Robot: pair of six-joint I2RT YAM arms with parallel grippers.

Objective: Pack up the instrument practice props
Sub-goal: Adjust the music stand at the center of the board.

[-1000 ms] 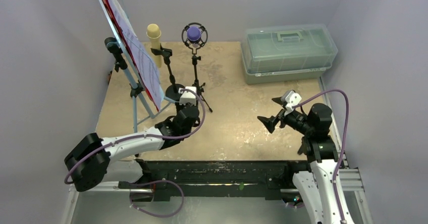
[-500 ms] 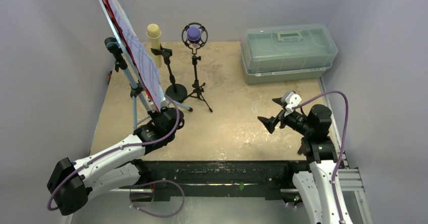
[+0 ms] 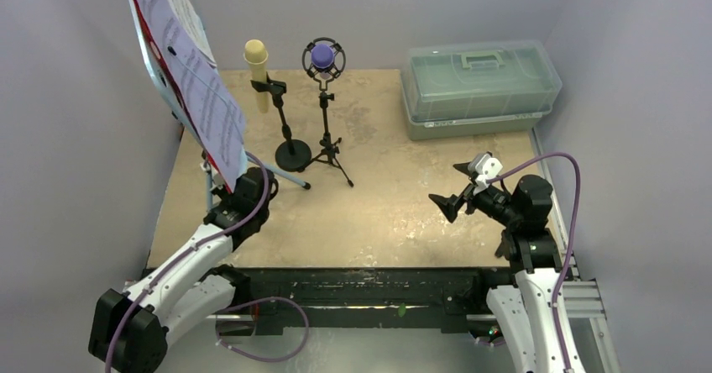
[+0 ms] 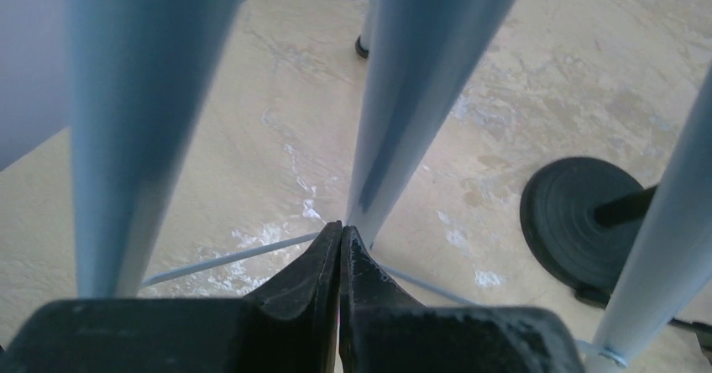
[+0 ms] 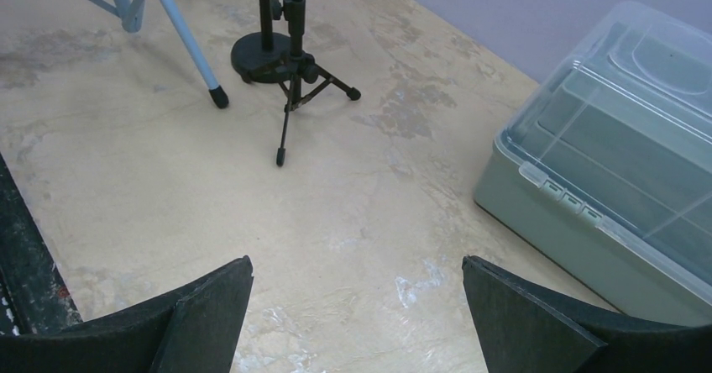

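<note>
The light-blue music rest stands at the far left, with sheet music over a red folder. My left gripper is shut, its tips at the foot of the stand's middle pole between two tripod legs; nothing shows between the jaws. From above it is hidden under the sheets. The cream microphone sits in a round-base holder. The purple microphone sits in a tripod holder. My right gripper is open and empty above the table.
A translucent grey-green box with a handle stands shut at the back right, and also shows in the right wrist view. The round holder base lies just right of my left gripper. Walls close in on the left, back and right.
My left arm swung left and in under the music rest. The rest with its sheets shifted left and toward the camera. The right arm has not moved.
</note>
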